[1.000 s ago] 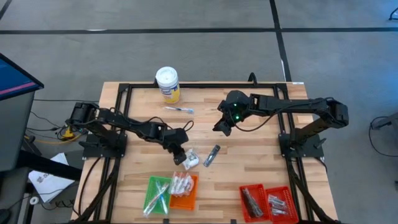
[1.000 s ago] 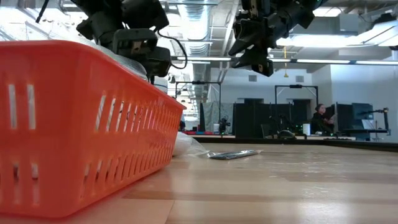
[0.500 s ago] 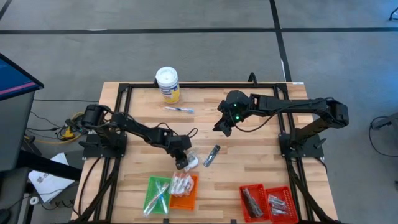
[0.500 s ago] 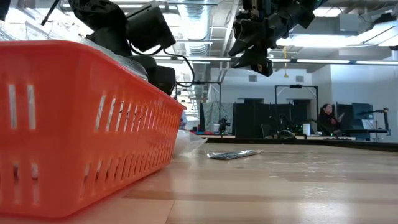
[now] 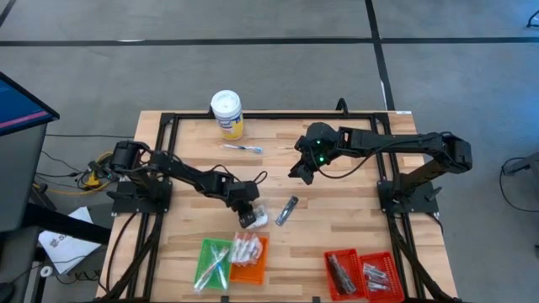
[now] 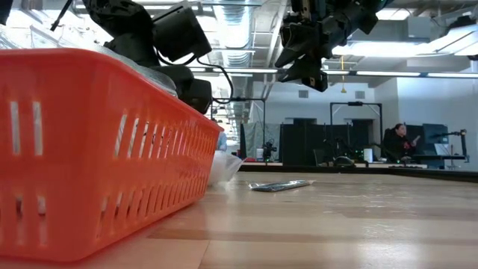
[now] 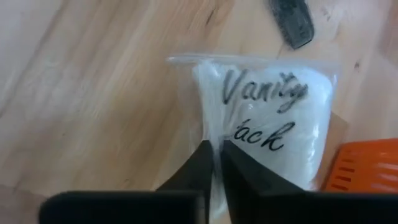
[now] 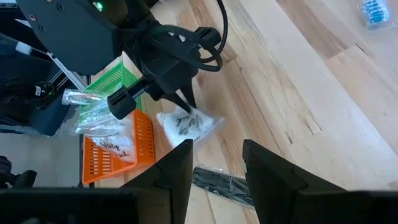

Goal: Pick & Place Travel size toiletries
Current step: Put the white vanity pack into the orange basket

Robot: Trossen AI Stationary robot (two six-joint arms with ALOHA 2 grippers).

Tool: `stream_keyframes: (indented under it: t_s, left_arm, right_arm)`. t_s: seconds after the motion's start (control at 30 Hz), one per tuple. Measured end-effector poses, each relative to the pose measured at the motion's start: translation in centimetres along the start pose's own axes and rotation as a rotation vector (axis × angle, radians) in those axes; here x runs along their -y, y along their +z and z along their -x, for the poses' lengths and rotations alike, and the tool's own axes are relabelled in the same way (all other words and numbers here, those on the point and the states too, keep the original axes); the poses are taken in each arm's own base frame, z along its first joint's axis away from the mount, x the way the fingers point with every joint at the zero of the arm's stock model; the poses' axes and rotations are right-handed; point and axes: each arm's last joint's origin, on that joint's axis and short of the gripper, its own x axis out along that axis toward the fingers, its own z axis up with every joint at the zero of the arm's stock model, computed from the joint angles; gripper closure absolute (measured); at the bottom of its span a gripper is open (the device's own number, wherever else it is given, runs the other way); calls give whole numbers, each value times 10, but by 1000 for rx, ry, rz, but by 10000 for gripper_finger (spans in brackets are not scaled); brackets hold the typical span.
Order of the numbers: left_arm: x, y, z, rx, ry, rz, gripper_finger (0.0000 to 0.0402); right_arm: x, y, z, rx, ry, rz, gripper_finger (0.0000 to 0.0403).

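Packet (image 7: 267, 124) of white plastic, lower centre of the high view, lies on surface (image 5: 337, 215) just above orange tray (image 5: 250, 263), pinched by left gripper (image 7: 214, 163), likely for lifting into that tray. Right gripper (image 8: 214, 163) hovers upper right, parted, empty, waiting.

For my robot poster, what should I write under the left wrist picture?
The left arm's fingers pinch a white packet marked "Vanity Pack" on the wooden table.
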Motion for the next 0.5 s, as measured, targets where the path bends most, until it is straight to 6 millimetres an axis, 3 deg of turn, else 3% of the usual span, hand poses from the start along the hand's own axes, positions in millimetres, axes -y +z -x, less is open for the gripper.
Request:
stream_keyframes:
  t_s: [0.23,0.5]
  left_arm:
    - [-1,3,9,6,-20,25,398]
    - [-5,19,46,149,-56,80,400]
  right_arm:
    - [0,0,0,0,0,0,269]
    - [0,0,0,0,0,0,269]
